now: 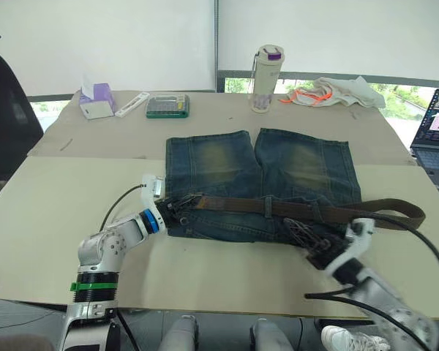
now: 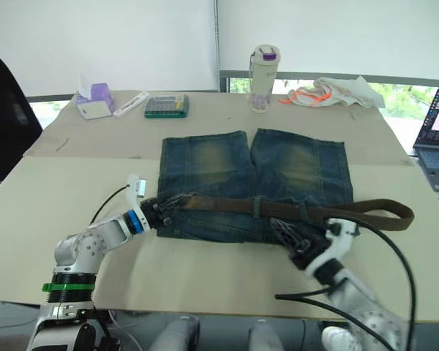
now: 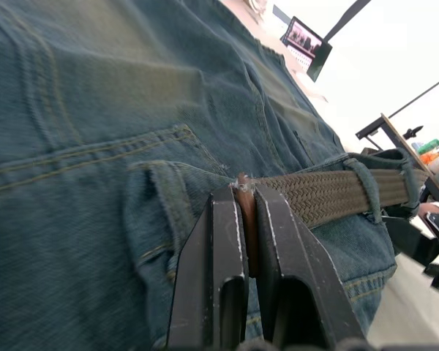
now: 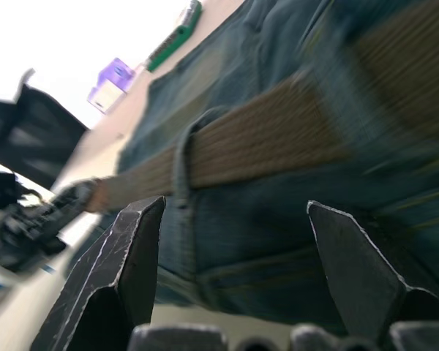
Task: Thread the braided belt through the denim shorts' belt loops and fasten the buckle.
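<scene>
Shorts (image 1: 260,172) flat on the bench (image 1: 73,227), waistband toward the robot, legs pointing away, faded yellowish patches on both legs. Belt (image 1: 307,210) lying along the waistband, passed under at least two loops (image 1: 266,206) near the middle, its far end curling into a fold past the shorts' right edge (image 1: 410,214). Left gripper (image 3: 245,219) at the waistband's left corner, jaws clamped on the belt's brown tip, just beside a loop (image 3: 161,208); woven strap running on from the tip under a further loop (image 3: 366,186). Right gripper (image 1: 300,235) at the waistband right of centre, jaws spread wide and holding nothing, strap and a loop (image 4: 183,172) visible between them. Buckle not made out. Along the bench's far side: white cloth with orange cord (image 1: 329,93), bottle with purple lid (image 1: 265,77), calculator (image 1: 167,106), tissue box (image 1: 96,99), white remote-like bar (image 1: 132,104). Laptop (image 1: 435,128) at the right edge, black chair (image 1: 4,110) at the left.
</scene>
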